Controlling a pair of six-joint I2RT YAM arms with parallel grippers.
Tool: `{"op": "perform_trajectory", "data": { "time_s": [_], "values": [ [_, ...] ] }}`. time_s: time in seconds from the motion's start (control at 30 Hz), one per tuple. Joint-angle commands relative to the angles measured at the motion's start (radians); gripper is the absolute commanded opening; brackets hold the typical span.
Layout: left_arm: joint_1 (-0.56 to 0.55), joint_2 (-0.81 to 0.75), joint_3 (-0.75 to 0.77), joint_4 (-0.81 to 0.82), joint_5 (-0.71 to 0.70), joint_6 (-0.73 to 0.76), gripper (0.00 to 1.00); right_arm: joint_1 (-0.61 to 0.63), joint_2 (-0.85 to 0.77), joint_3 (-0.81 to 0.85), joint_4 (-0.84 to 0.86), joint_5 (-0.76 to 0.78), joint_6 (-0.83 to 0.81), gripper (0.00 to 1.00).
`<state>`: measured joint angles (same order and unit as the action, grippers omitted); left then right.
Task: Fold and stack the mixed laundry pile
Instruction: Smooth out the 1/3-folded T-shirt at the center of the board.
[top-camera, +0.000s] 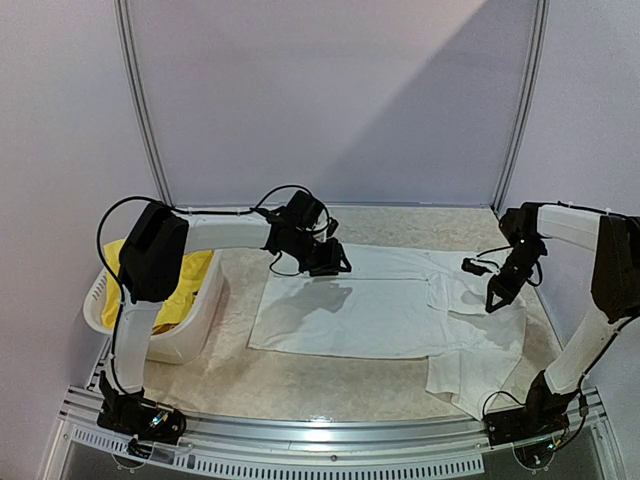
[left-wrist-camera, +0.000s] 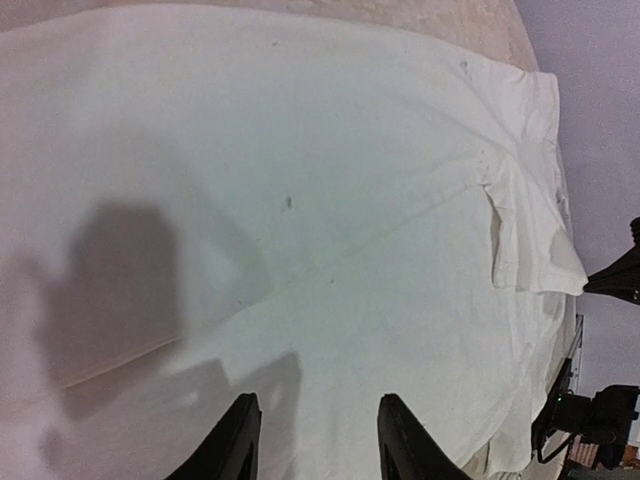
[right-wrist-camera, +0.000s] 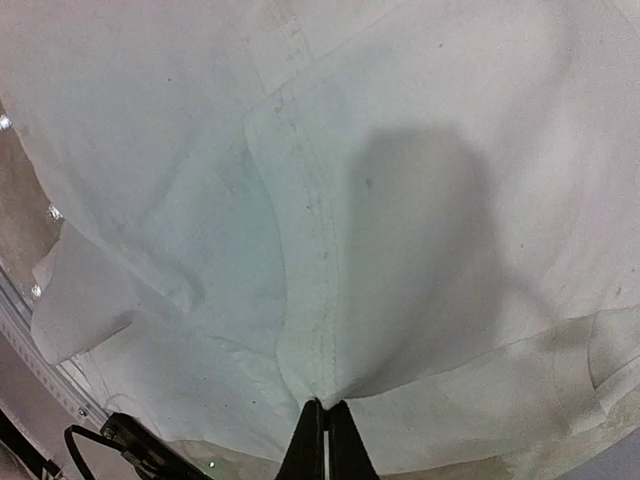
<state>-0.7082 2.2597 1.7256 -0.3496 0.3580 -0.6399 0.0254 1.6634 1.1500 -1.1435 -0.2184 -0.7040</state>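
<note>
A white T-shirt (top-camera: 380, 310) lies partly folded on the bench (top-camera: 320, 385). The right tool (right-wrist-camera: 326, 408) is clenched on a seamed fold at its right end, and the left tool (left-wrist-camera: 318, 410) hangs released above its middle. Yellow shorts (top-camera: 190, 285) sit in the basket (top-camera: 190, 340) at left.

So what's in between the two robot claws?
Only the white T-shirt, partly folded on the table. The top view shows it stretching from the left gripper to the right gripper, which pinches it.

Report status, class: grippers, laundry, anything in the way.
Left gripper open, over the white T-shirt. Right gripper shut on its fabric. T-shirt partly folded. Yellow garment in basket, aside; no obstruction seen.
</note>
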Motion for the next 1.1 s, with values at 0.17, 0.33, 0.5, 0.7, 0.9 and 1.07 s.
{"op": "perform_trajectory", "data": {
  "time_s": [0.17, 0.33, 0.5, 0.7, 0.9, 1.07],
  "values": [
    [0.010, -0.050, -0.045, 0.030, 0.012, -0.005, 0.41, 0.002, 0.013, 0.056, -0.049, -0.066, 0.043, 0.00],
    [0.010, -0.044, -0.046, 0.031, 0.017, -0.004, 0.41, 0.004, 0.023, 0.126, -0.096, -0.125, 0.052, 0.19],
    [0.013, -0.028, -0.036, 0.022, 0.018, 0.000, 0.41, 0.011, -0.002, 0.181, -0.057, -0.143, 0.082, 0.24],
    [0.014, -0.038, -0.041, 0.010, 0.016, 0.004, 0.41, 0.140, 0.047, 0.159, 0.036, -0.100, 0.091, 0.21],
    [0.015, -0.069, -0.067, -0.001, 0.006, 0.010, 0.41, 0.223, 0.164, 0.220, 0.109, -0.085, 0.141, 0.22],
    [0.018, -0.085, -0.077, -0.015, -0.005, 0.017, 0.41, 0.293, 0.260, 0.259, 0.135, -0.038, 0.163, 0.23]
  ]
}}
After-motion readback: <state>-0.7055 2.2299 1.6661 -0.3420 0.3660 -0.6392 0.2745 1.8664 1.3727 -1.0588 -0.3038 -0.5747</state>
